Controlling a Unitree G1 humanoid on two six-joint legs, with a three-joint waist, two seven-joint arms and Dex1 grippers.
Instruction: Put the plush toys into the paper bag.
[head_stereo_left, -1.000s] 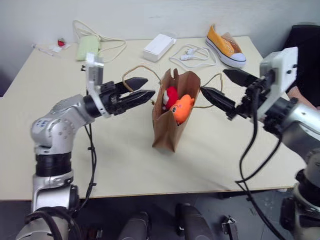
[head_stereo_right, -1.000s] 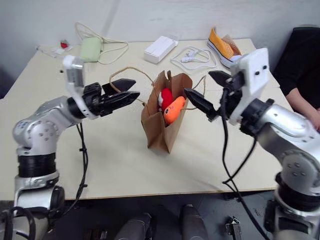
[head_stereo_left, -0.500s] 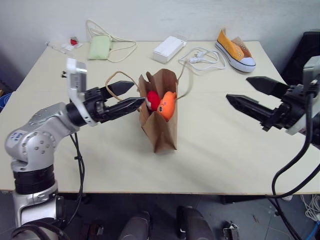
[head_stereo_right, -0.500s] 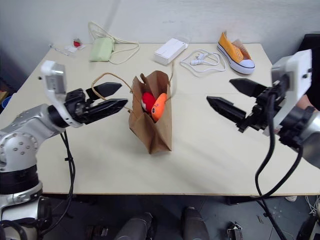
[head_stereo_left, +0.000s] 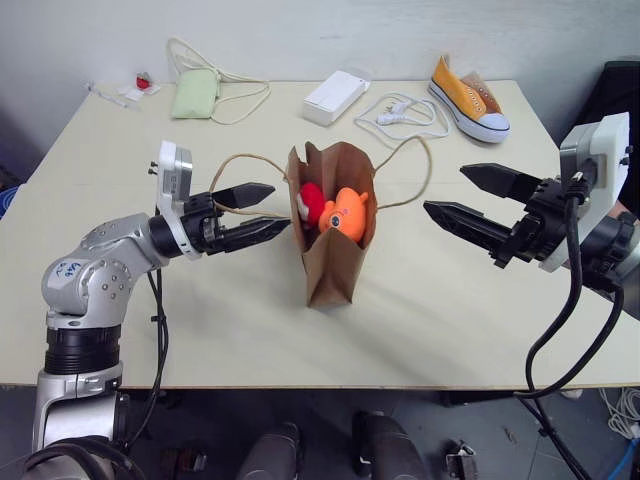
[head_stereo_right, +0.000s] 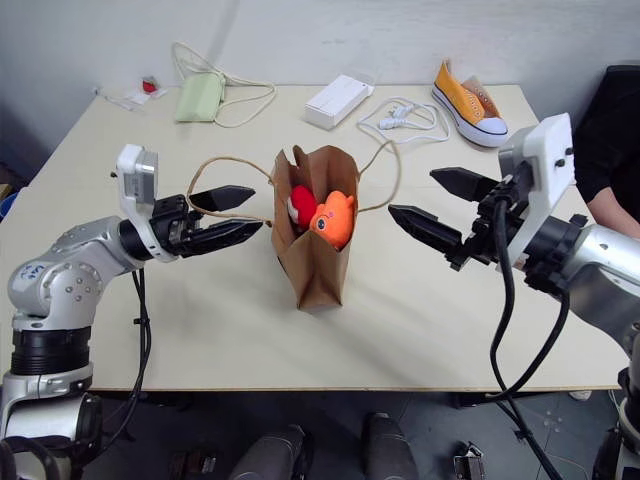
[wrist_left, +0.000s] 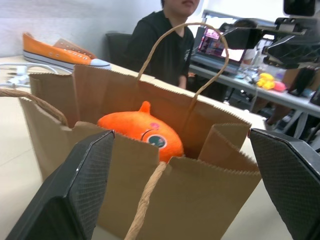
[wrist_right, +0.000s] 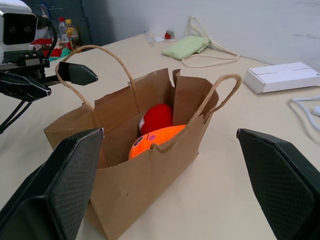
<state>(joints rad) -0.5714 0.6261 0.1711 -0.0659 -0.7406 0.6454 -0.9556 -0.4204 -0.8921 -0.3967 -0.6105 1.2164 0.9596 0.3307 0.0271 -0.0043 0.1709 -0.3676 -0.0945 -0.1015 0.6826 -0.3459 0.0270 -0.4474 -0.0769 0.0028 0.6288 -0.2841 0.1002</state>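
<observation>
1. While both plush toys sit inside it, the paper bag (head_stereo_left: 335, 250) stands upright near the middle of the worktop (head_stereo_left: 200, 320), its mouth open.
2. Within the bag, the red-and-white Santa toy (head_stereo_left: 312, 203) lies toward the robot's left, and the round orange toy (head_stereo_left: 346, 213) is pressed against it on the right; both lie below the top of the bag's rim.
3. From the left wrist view, the orange toy's eye faces the camera, just behind the near wall of the bag.
4. One twisted paper handle (head_stereo_left: 240, 165) loops out toward the left gripper, the other handle (head_stereo_left: 415, 170) arches out toward the right gripper.
5. On the bag's left, the left gripper (head_stereo_left: 262, 211) hovers level, its jaws spread wide and holding nothing; the tips point at the bag, just beside it and not touching its wall.
6. On the bag's right, the right gripper (head_stereo_left: 452, 197) also points at the bag, jaws wide and empty, set a little further off than the left one.
7. Along the far edge of the worktop lie a pale green pouch (head_stereo_left: 195, 95) with a cream cord, a white box (head_stereo_left: 335, 96), a coiled white cable (head_stereo_left: 400, 112) and an orange-and-white sneaker (head_stereo_left: 468, 95).
8. Near the far left corner sits a small red item (head_stereo_left: 143, 80); what it is cannot be told.
9. Beyond the bag, the left wrist view shows a person in a dark top (wrist_left: 162, 42) seated past the worktop.
</observation>
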